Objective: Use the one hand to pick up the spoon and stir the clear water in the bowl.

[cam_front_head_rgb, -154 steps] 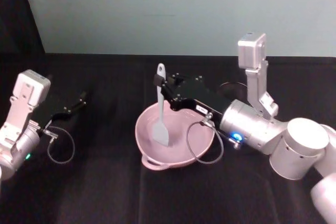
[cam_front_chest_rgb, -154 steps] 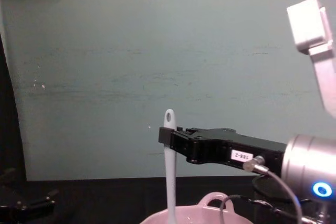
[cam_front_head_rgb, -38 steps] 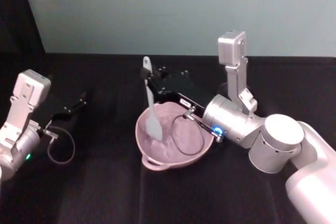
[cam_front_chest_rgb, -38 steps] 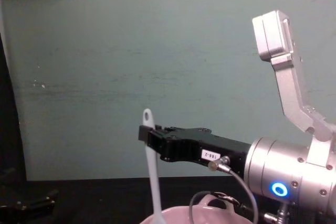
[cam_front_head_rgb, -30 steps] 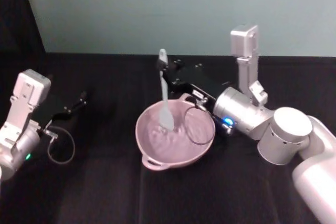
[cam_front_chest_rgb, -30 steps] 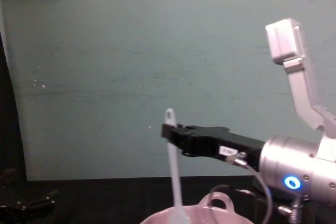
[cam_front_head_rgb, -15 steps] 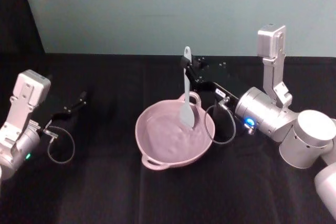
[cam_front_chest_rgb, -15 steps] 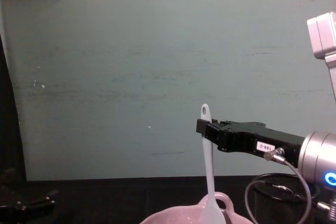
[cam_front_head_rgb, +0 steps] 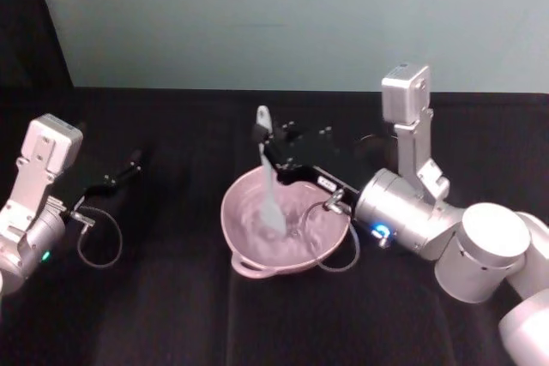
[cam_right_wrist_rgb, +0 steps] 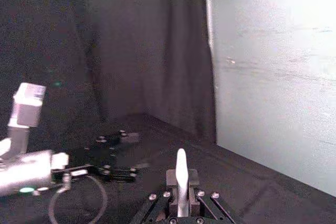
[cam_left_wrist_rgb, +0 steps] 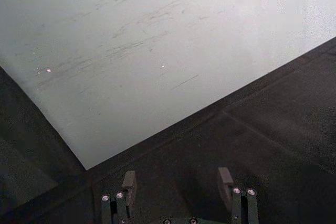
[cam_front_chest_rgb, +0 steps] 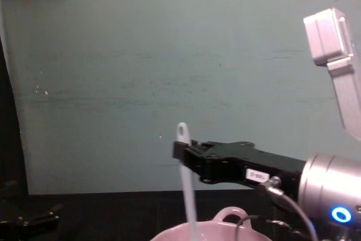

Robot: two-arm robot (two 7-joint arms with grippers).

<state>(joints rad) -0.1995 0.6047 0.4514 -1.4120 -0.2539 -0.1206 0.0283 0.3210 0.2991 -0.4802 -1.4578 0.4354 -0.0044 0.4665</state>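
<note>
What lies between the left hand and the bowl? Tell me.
Bare black table separates the left hand from the bowl, as the head view shows.

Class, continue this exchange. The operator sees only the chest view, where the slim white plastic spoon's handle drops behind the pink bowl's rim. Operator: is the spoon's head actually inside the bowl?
Observer: Yes. The head view shows the slim white plastic spoon standing near upright, its flat head down inside the pale pink glossy round bowl.
Operator: Is the grip firm on the handle?
Observer: The right wrist view shows the right gripper shut on the handle, just below its tip.
Operator: And the other arm?
Observer: The left wrist view shows the left gripper open and holding nothing, above the black table.
</note>
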